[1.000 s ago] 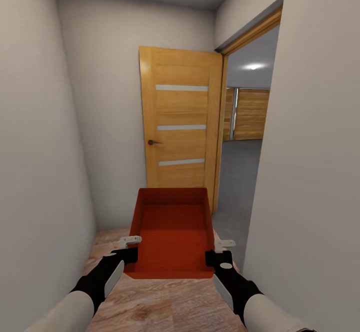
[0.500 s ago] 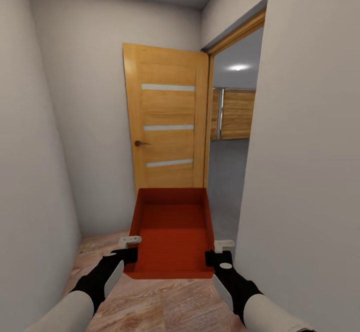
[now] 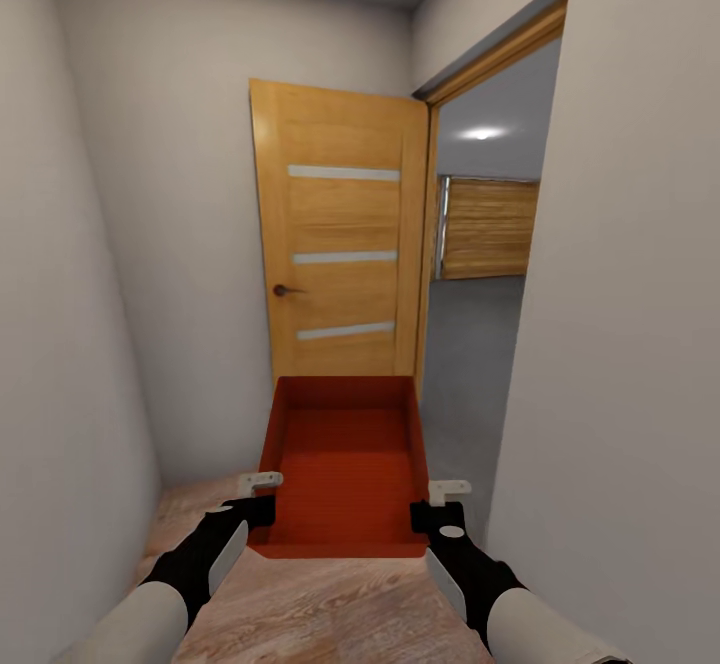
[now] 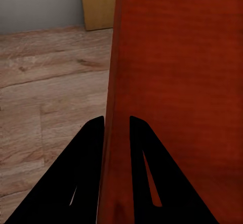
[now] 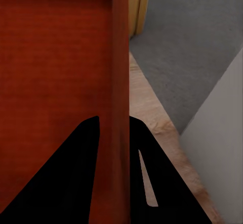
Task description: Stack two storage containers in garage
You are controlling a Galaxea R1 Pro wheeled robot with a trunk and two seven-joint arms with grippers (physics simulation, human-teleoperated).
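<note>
I hold one storage container (image 3: pixel 345 469) above the wood plank floor (image 3: pixel 320 609), carried level between both arms. The left gripper (image 4: pixel 117 125) clamps its left wall; the right gripper (image 5: pixel 114 125) clamps its right wall. Beyond it stands the open wooden door (image 3: pixel 340 244). Farther right, the doorway shows the garage's grey concrete floor (image 3: pixel 470 344).

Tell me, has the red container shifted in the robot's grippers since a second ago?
No. The storage container sits just as before between the left gripper and right gripper; only the door and walls shifted in view, so the camera moved.
</note>
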